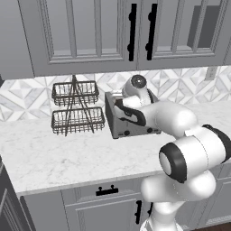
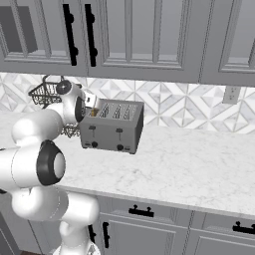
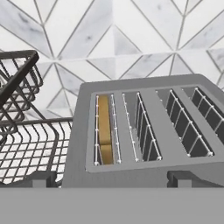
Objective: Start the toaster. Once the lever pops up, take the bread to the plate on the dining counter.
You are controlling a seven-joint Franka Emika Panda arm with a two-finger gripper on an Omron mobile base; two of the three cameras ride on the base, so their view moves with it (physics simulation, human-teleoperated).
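Fingers (image 3: 111, 180) over toaster (image 3: 144, 131); wire basket rack (image 3: 26, 131) just beside.

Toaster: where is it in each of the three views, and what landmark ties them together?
Left base view: toaster mid-frame, partly behind the arm.
Right base view: left of centre on the worktop.
Hand view: lower centre, seen from above, bread in its leftmost slot.
Shared landmark: the wire basket rack.

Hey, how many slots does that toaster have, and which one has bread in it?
4 slots, side by side across the top of the toaster. In the hand view, the leftmost one, nearest the wire basket rack, holds the bread; the other three look empty.
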